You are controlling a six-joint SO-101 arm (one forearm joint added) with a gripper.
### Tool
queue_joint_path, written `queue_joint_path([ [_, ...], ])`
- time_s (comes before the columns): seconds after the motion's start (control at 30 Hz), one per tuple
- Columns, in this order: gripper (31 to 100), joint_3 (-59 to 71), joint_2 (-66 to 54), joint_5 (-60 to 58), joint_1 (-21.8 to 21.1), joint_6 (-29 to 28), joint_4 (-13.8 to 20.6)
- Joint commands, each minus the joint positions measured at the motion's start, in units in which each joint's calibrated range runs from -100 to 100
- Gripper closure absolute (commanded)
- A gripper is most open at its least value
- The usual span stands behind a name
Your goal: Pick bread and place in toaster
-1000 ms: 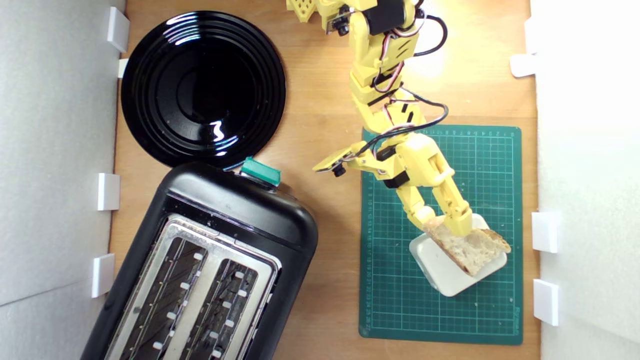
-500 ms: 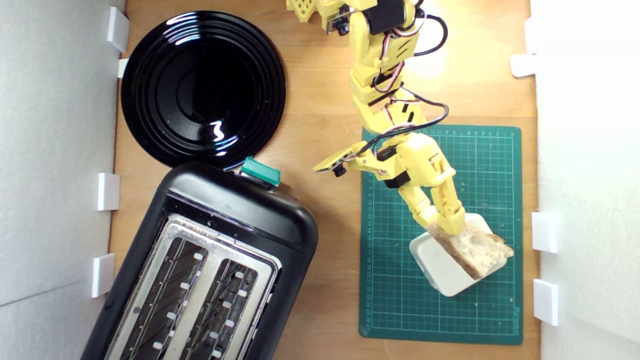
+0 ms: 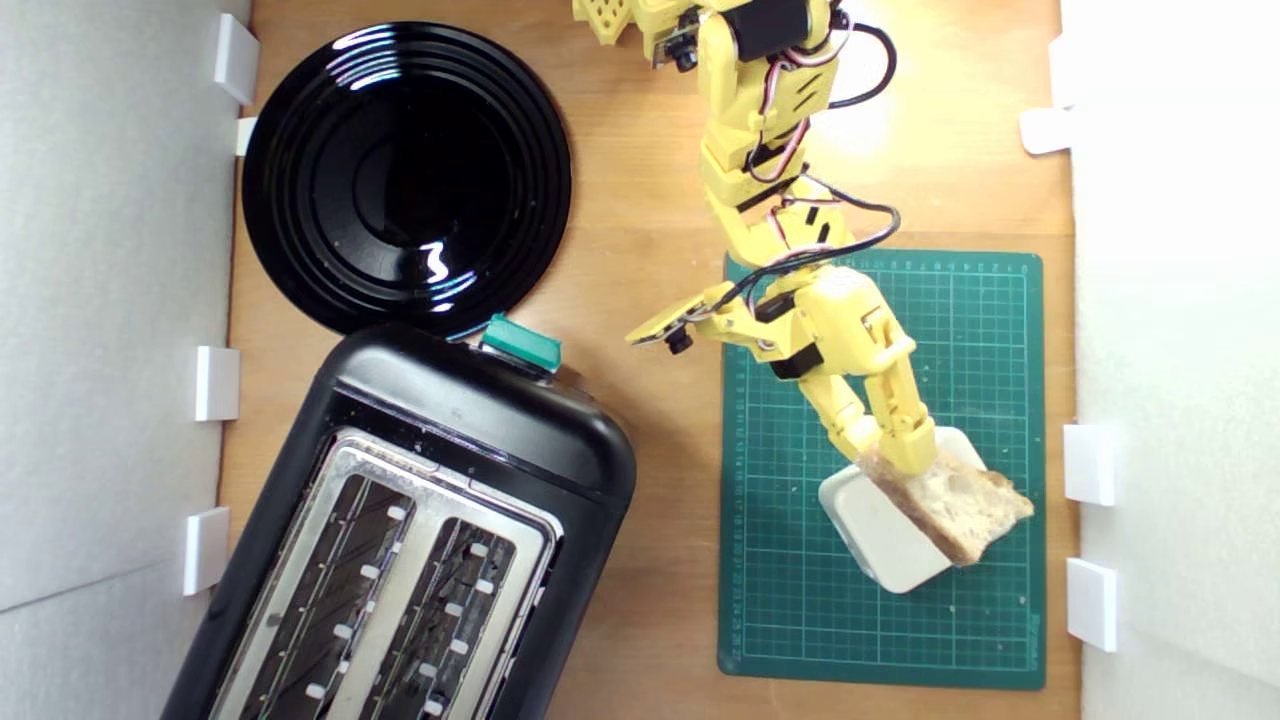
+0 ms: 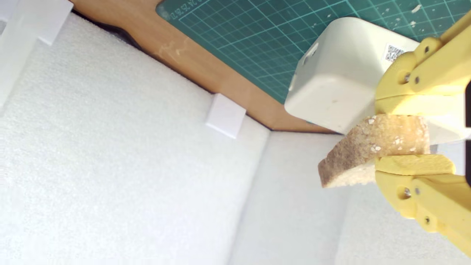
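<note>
My yellow gripper (image 3: 890, 458) is shut on the bread (image 3: 962, 505), a pale wedge with a brown crust, held over the cream block (image 3: 880, 525) on the green mat. In the wrist view the bread (image 4: 368, 147) sits pinched between the two yellow fingers (image 4: 408, 95), lifted off the block (image 4: 335, 77). The toaster (image 3: 420, 540), black with a silver two-slot top and a teal lever (image 3: 520, 345), stands at the exterior view's lower left, well away from the gripper.
A glossy black round plate (image 3: 405, 175) lies at the exterior view's upper left, touching the toaster's end. The green cutting mat (image 3: 800, 600) covers the right of the wooden table. White foam walls with small white blocks (image 3: 1090, 465) line both sides.
The gripper has closed on the bread and tilted and raised it slightly off the cream block, shifting it a little toward the exterior view's right.
</note>
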Motion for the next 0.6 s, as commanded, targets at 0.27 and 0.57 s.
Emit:
queue_joint_path([
  [0.27, 71.7, -1.88, -34.04, 33.86, 1.92, -6.55, -0.89],
  [0.57, 71.7, -2.33, -57.42, 55.27, 2.0, -6.08, -0.99],
])
